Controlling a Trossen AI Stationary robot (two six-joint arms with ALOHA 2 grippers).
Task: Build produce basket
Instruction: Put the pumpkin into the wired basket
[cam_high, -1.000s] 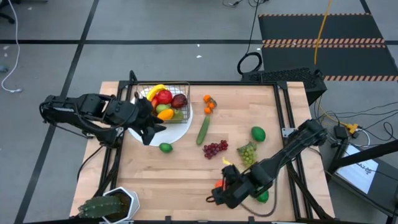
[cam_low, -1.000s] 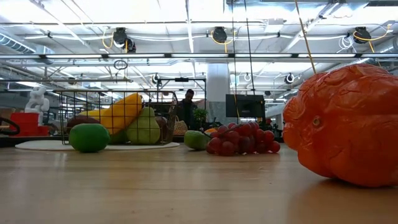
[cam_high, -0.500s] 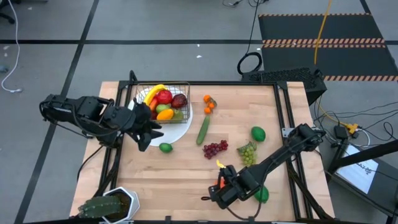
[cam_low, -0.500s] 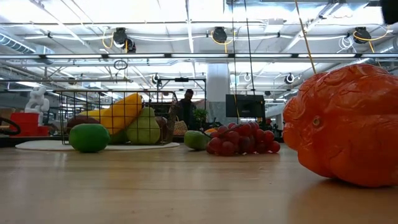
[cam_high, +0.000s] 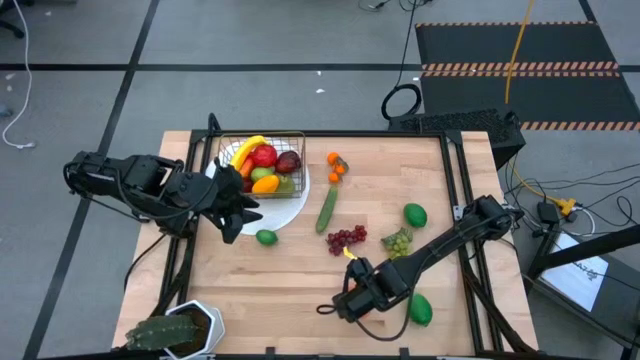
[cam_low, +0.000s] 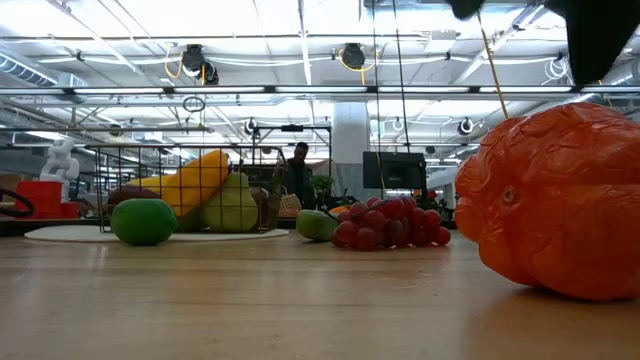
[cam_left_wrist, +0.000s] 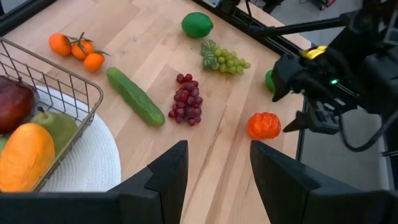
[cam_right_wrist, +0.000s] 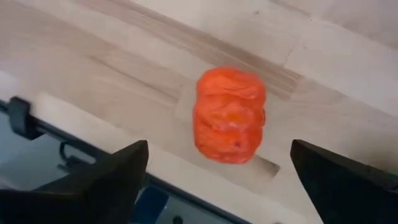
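Right gripper (cam_right_wrist: 214, 165), jaws now wider apart, has shifted over the orange pepper (cam_right_wrist: 229, 115); pickup appears imminent, left gripper (cam_left_wrist: 214, 171) empty, half-open.

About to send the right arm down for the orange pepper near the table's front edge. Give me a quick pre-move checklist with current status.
1. Right gripper open: ok, its fingers stand wide apart.
2. Right gripper over the orange pepper: ok, the pepper shows between the fingers in the right wrist view, not yet gripped.
3. Pepper free of neighbours: ok, it lies alone on bare wood in the left wrist view.
4. Room in the basket: cannot tell, it already holds a banana, apples and other fruit.
5. Left gripper out of the way: not ok, it hangs at the plate beside the basket, on the likely delivery path.
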